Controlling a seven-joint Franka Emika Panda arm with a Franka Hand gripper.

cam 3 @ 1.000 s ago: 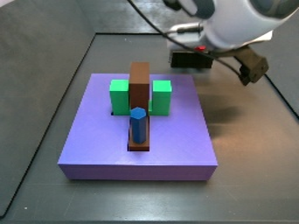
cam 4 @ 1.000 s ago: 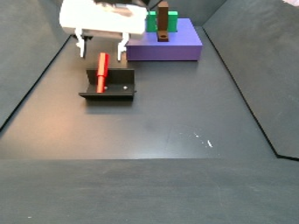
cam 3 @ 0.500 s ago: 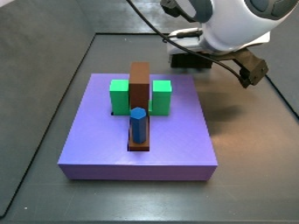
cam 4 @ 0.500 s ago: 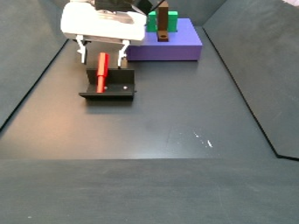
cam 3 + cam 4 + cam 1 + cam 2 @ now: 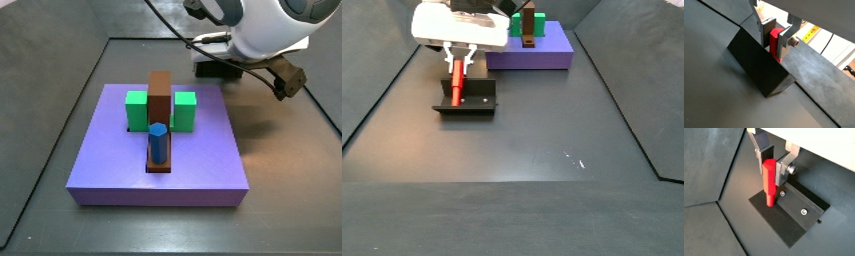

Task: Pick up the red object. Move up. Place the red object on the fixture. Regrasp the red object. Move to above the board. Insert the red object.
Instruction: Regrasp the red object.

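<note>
Currently the gripper (image 5: 775,164) sits low over the fixture (image 5: 472,100), off the board's (image 5: 160,150) edge on the dark floor. Both wrist views show the two silver fingers (image 5: 769,27) flanking the top of the red object (image 5: 769,183). In a wrist view the nearer plate (image 5: 785,165) lies flush against the peg's side; the far finger (image 5: 765,151) is mostly behind the peg, so contact there isn't visible. Looks clamped on the red object, jaws narrow.

Red object stands tilted on the fixture: lower end on the base plate (image 5: 794,216) beside a screw (image 5: 783,193), upper end up between the fingers. In a side view the red object (image 5: 458,80) runs from the fixture up to between the fingertips. Seen in a wrist view, the fixture (image 5: 757,62) is a dark angled block with the red object (image 5: 774,41) rising behind its top edge.

Board is well apart from the peg. On it: two green blocks (image 5: 136,110), a brown bar (image 5: 160,105) between them, and a blue peg (image 5: 158,143) in front of the bar. From that side view the arm's white body (image 5: 274,28) shows above the fixture and the fingers.
</note>
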